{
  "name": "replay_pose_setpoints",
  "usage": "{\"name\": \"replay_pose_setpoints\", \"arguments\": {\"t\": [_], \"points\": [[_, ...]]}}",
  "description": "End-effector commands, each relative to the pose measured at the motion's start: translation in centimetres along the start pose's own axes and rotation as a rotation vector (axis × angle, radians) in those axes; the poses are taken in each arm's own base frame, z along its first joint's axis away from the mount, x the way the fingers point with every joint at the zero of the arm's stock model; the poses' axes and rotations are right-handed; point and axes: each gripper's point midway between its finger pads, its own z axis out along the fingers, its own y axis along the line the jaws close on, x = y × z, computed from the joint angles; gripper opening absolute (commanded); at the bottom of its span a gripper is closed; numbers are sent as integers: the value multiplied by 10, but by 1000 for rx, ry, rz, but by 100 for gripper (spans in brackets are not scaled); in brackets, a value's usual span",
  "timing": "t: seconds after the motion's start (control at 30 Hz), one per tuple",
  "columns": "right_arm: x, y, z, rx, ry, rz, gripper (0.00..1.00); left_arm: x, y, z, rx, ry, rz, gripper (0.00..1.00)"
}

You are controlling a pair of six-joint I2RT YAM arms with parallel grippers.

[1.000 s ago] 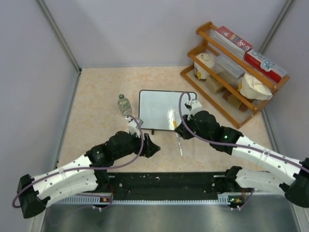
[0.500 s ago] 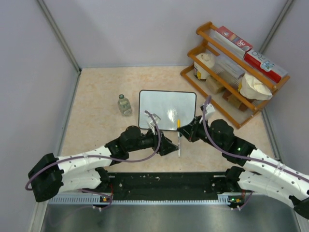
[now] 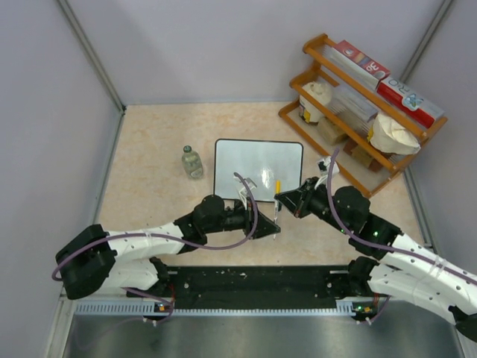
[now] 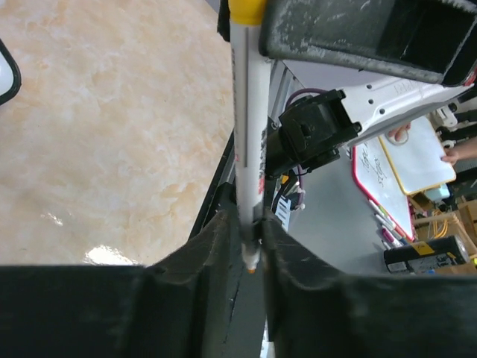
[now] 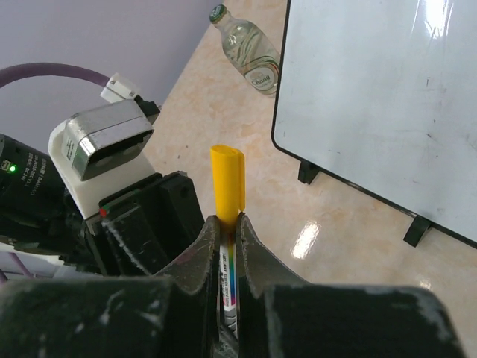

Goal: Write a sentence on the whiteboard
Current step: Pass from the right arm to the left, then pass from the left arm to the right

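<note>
The whiteboard point(image 3: 258, 170) lies flat at mid-table, its black frame and two feet toward me; it fills the upper right of the right wrist view point(image 5: 387, 89). No sentence shows on it. A white marker point(image 3: 276, 207) with a yellow cap point(image 5: 226, 179) hangs above the table just in front of the board. My right gripper point(image 3: 283, 200) is shut on the marker right below the cap point(image 5: 227, 224). My left gripper point(image 3: 273, 228) comes from the left, its fingers closing around the marker's lower end point(image 4: 250, 231). An orange tip point(image 4: 252, 268) pokes out between them.
A small glass bottle point(image 3: 192, 162) stands left of the board, lying top-left in the right wrist view point(image 5: 250, 48). A wooden shelf point(image 3: 358, 112) with boxes and bags fills the back right corner. The black rail point(image 3: 253, 280) runs along the near edge.
My left arm has swung right and its jaws have closed in on the marker's lower end. My right gripper has lifted the marker higher, just in front of the board.
</note>
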Motion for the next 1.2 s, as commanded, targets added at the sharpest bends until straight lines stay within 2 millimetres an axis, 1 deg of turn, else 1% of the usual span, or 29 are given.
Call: {"name": "replay_pose_setpoints", "arguments": {"t": [0.0, 0.07, 0.1, 0.13, 0.17, 0.2, 0.23, 0.27, 0.3, 0.33, 0.37, 0.4, 0.43, 0.47, 0.5, 0.63, 0.67, 0.73, 0.77, 0.8, 0.83, 0.9, 0.93, 1.0, 1.03, 1.17], "points": [[-15, 19, -4, -70, -52, 16, 0, -8, -14, 5, 70, -33, 19, 18], [-15, 20, -4, -73, -46, 14, 0, -10, -12, 4, 57, -45, 25, 0], [-13, 19, -5, -69, -37, 13, 6, -13, -14, 1, 53, -58, 29, 0], [-14, 19, -5, -68, -38, 12, 13, -10, -7, -1, 23, -53, 29, 0], [-13, 19, -5, -68, -30, 10, 27, -11, -7, -3, 13, -58, 37, 0], [-11, 19, -6, -71, -20, 0, 34, -16, -9, -7, 3, -77, 47, 0], [-10, 19, -5, -70, -14, -5, 43, -12, -2, -10, -31, -59, 52, 0], [-10, 20, -6, -74, -7, -15, 56, -11, -2, -13, -42, -56, 58, 0], [-9, 20, -6, -71, 0, -22, 64, -16, -5, -17, -48, -70, 70, 0], [-8, 19, -6, -68, 9, -25, 73, -16, -4, -20, -57, -70, 83, 0], [-9, 20, -7, -71, 13, -31, 88, -10, 1, -23, -81, -44, 79, 0], [-8, 21, -7, -75, 20, -33, 96, -14, -3, -27, -79, -53, 88, 0], [-8, 23, -8, -84, 23, -38, 99, -13, -4, -29, -80, -46, 98, 0], [-7, 28, -9, -107, 35, -49, 99, -8, -1, -32, -97, -24, 93, 0], [-7, 30, -10, -117, 42, -50, 99, -10, -4, -35, -93, -27, 100, 0], [-4, 46, -12, -200, 81, -90, 99, -3, -6, -41, -91, 15, 117, 0], [-2, 56, -15, -261, 101, -118, 99, 0, -8, -42, -82, 25, 117, 0], [2, 65, -16, -310, 132, -139, 98, -1, -12, -43, -63, 28, 120, 0], [3, 70, -19, -340, 148, -151, 96, 1, -18, -43, -31, 39, 122, 0], [4, 73, -20, -355, 155, -153, 93, -1, -22, -42, -11, 38, 126, 0], [6, 72, -18, -353, 168, -153, 86, -1, -25, -42, 3, 40, 126, 0], [6, 72, -18, -349, 177, -151, 79, -2, -31, -41, 28, 46, 130, 0], [7, 71, -17, -345, 179, -154, 73, -2, -32, -41, 32, 47, 132, 0], [10, 69, -16, -338, 190, -149, 70, -2, -34, -40, 42, 50, 134, 0], [11, 69, -15, -339, 192, -151, 65, -4, -35, -40, 49, 41, 137, 0], [16, 69, -14, -348, 214, -148, 55, -6, -40, -38, 75, 38, 138, 0]]}}
